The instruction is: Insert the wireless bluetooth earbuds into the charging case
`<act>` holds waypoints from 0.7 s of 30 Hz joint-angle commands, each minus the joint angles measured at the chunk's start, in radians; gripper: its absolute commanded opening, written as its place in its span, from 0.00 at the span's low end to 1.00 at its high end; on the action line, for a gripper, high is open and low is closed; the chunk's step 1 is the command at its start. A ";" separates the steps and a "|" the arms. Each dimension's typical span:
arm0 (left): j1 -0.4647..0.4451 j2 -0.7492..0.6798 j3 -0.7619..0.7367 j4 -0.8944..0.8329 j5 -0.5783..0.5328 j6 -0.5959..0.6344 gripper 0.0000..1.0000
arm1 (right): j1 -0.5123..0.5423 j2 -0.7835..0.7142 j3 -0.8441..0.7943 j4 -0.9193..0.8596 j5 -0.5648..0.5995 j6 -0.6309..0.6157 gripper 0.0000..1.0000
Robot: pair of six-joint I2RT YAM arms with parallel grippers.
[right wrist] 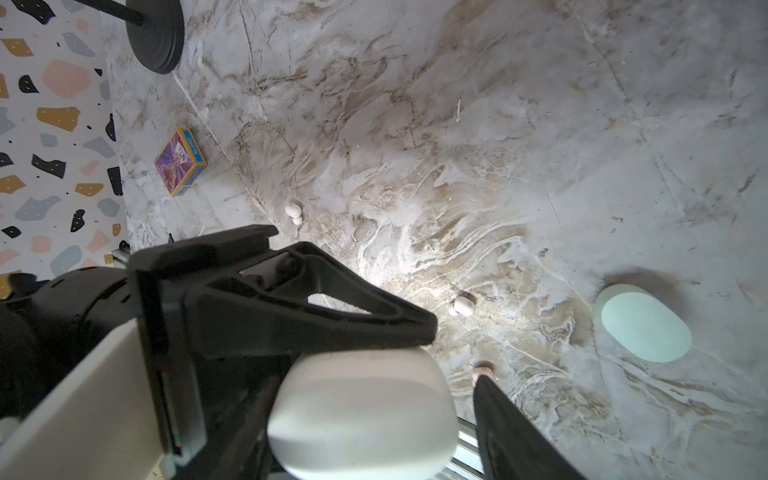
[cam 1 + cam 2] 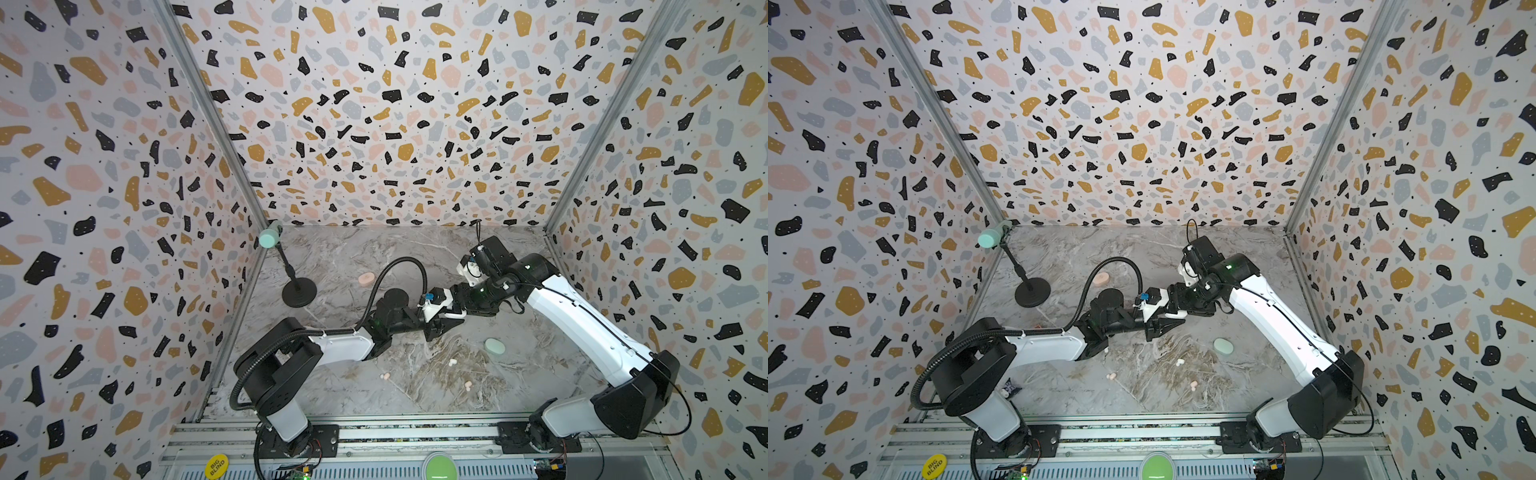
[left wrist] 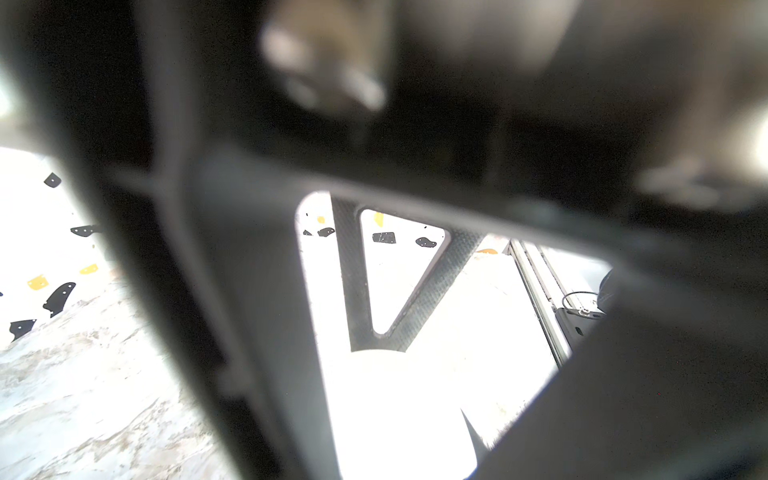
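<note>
A white charging case (image 1: 361, 415) is held above the table, with my left gripper (image 3: 395, 415) shut on it. One black triangular finger (image 1: 311, 316) of that gripper lies along the case's upper edge. My right gripper (image 1: 365, 399) stands open around the same case, with a gap between the case and its finger (image 1: 511, 432). Both grippers meet mid-table in both top views (image 2: 436, 322) (image 2: 1163, 324). Earbuds lie loose on the marble: a white earbud (image 1: 463, 305) (image 2: 452, 362), a pink earbud (image 1: 483, 370) (image 2: 467, 385), another pink earbud (image 2: 385, 376) and another white earbud (image 1: 293, 211).
A shut mint case (image 2: 494, 347) (image 1: 644, 326) lies right of the grippers and a pink case (image 2: 367, 279) lies behind them. A black stand (image 2: 299, 291) at back left carries a mint object (image 2: 270, 237). A small card box (image 1: 180, 161) lies near the left wall.
</note>
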 commanded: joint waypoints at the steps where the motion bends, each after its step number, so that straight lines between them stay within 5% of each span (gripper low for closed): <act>1: -0.007 0.017 0.018 -0.127 -0.024 0.024 0.16 | 0.025 -0.017 0.060 -0.002 -0.027 0.003 0.74; 21: -0.006 0.034 0.018 -0.175 -0.007 0.001 0.15 | -0.004 -0.066 0.023 0.080 -0.060 0.025 0.78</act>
